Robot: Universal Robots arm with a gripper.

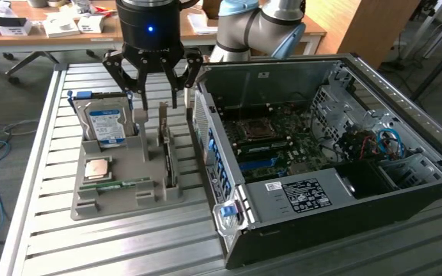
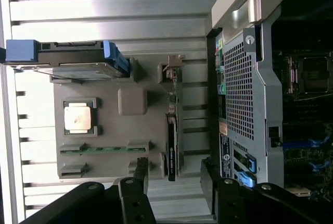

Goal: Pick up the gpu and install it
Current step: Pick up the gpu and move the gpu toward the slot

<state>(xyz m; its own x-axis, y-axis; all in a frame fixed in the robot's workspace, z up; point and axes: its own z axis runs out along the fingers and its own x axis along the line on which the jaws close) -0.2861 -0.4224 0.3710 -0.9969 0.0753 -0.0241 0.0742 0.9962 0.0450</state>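
The gpu [image 1: 170,164] stands on edge in a slot of the grey holder tray [image 1: 129,201], its silver bracket end up, beside the open computer case [image 1: 321,172]. In the wrist view the gpu [image 2: 173,130] shows edge-on as a thin dark and green strip on the tray [image 2: 132,101]. My gripper [image 1: 159,99] hangs above the card, open, with nothing between its fingers. In the wrist view the gripper [image 2: 174,176] has a black finger on either side of the card's line, apart from it.
On the tray also sit a hard drive [image 1: 106,123] with blue label, a CPU [image 1: 98,168] and a memory stick [image 1: 115,185]. The case's motherboard [image 1: 275,138] lies exposed. The slatted metal table [image 1: 90,247] extends in front of the tray. A cluttered desk stands behind.
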